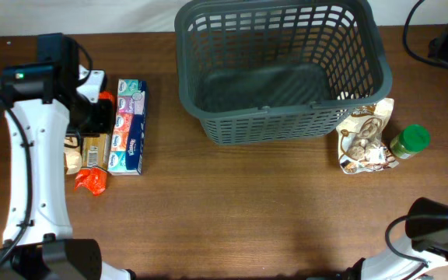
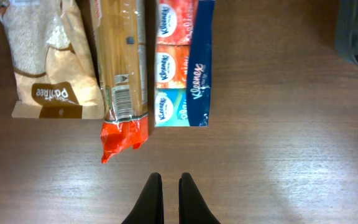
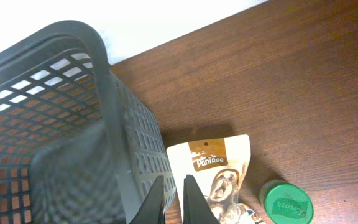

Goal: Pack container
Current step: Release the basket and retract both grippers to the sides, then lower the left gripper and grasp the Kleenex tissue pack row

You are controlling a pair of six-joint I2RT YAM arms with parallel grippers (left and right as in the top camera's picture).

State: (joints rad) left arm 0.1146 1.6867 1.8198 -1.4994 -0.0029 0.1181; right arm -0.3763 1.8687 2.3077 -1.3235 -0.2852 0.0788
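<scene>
While pressed together, L hand (image 2: 169, 178), R hand (image 3: 174, 180) slim black wedges; container (image 1: 271, 124) slotted plastic.

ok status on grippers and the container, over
Left gripper shut, empty, high above the packs. Right gripper shut, empty, over snack pouch by the container. Container empty, opening unobstructed.
</scene>
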